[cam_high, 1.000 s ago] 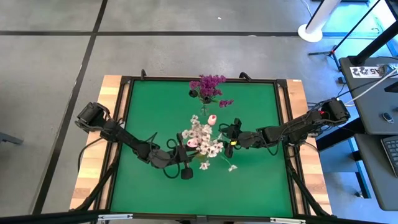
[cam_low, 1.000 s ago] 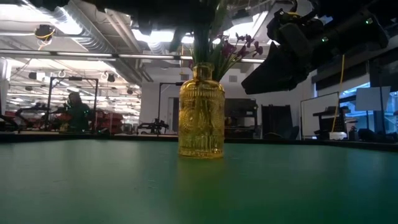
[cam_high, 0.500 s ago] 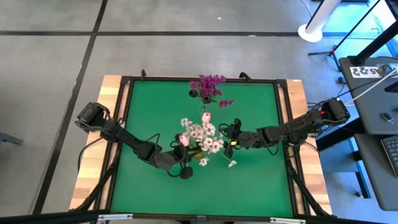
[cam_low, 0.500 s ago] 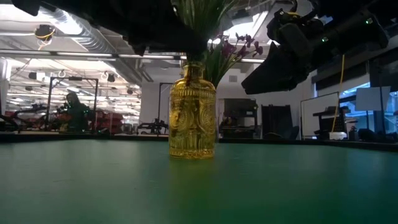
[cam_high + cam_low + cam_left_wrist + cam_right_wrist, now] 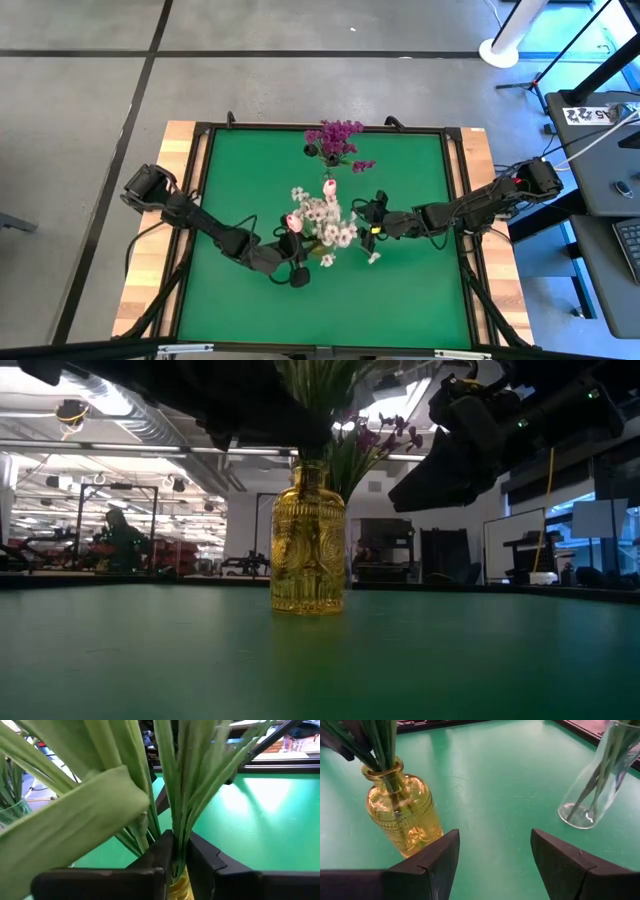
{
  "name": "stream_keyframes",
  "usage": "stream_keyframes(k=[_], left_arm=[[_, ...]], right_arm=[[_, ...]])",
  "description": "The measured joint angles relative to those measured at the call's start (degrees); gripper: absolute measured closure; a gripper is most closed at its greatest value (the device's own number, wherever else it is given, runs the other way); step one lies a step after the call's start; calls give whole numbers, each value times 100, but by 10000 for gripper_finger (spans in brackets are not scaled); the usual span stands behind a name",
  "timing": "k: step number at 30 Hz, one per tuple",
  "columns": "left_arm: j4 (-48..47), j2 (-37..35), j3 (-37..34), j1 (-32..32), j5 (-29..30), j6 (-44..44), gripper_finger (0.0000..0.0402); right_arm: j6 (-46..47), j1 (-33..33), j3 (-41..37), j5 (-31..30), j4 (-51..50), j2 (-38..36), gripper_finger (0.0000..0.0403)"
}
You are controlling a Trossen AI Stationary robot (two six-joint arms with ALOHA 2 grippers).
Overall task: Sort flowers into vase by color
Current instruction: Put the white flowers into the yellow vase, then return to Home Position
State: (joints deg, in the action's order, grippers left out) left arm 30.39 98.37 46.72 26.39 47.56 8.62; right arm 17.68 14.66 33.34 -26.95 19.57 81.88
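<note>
Two vases, two arms on one green counter

One amber glass vase and one clear glass vase stood on it, each holding one bunch of flowers: white and pink blossoms in the amber, magenta sprigs in the clear.

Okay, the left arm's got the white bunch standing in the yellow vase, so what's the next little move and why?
Probably open the left gripper a bit wider and draw it back. The green stems already stand in the yellow vase, yet its fingers sit close on either side of them above the neck. The right gripper waits open beside the vase, so lifting straight off risks dragging stems out.
</note>
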Motion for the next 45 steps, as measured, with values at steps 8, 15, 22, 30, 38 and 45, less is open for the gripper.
stream_keyframes(k=[8, 15, 22, 30, 38, 45], left_arm=[[-7, 0, -2, 113, -34, -17, 296], [-111, -119, -7, 151, -126, -1, 239], [-450, -528, -7, 190, -182, 135, 202], [-967, -860, -4, 387, -183, 508, 194], [-2586, -1660, -4, 656, -312, 1542, 194], [-3517, -2403, -4, 1098, -311, 1937, 194]], right_arm=[[2, 0, 0, 112, 0, 1, 158], [-31, -2, 0, 137, -7, 1, 158], [-162, -4, 2, 347, -8, 1, 158], [-164, -4, 2, 412, -8, 1, 158], [-164, -4, 2, 757, -4, 1, 158], [-204, -4, 2, 1199, -10, -114, 158]])
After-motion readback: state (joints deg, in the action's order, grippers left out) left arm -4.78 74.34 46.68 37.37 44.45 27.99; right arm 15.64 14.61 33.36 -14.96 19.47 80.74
